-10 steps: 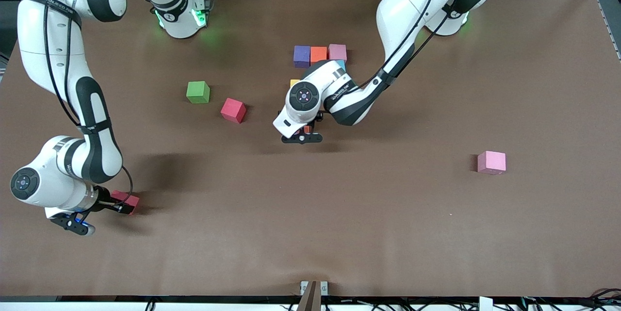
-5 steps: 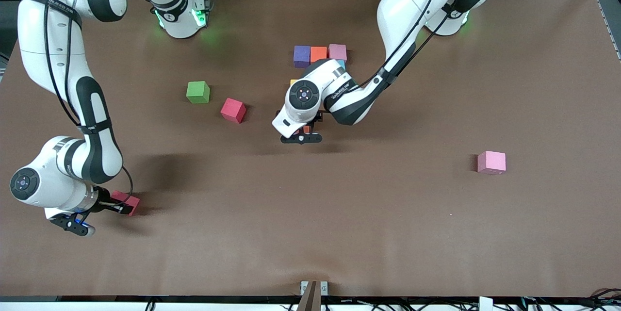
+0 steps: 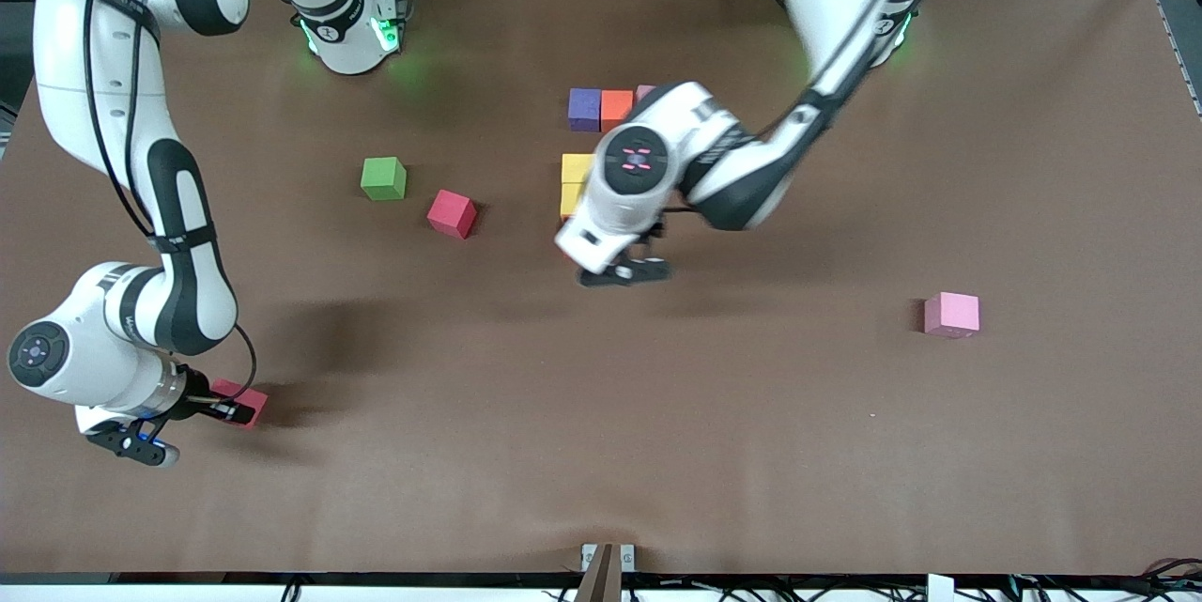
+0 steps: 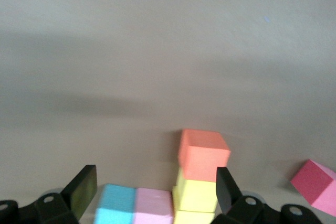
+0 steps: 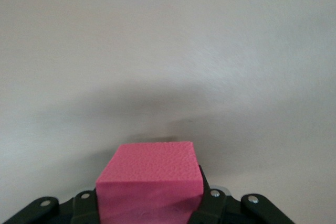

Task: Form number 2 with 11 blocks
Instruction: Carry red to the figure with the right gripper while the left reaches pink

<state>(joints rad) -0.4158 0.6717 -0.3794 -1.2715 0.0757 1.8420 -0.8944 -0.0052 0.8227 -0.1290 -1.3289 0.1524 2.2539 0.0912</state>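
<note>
two claws busy: left claw [image 3: 624,271] wide open, empty, over part-built number 2 [image 3: 601,146] mid-frame; right claw [image 3: 202,405] gripping pink block [image 3: 239,400] lower left; red block [image 3: 452,212], pink block [image 3: 951,315] unplaced.

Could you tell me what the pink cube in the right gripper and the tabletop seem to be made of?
Pink cube: likely foam, matte, with a fine pebbled grain and soft edges. Tabletop: seemingly a brown matte sheet, perhaps paper or felt; no glare, faint ripples near its edge.

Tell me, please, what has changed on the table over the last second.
The left gripper, open, has risen off the digit, leaving an orange cube beside the yellow cubes. The right gripper has closed on a pink cube. The green cube, red cube and lone pink cube stayed put.
</note>
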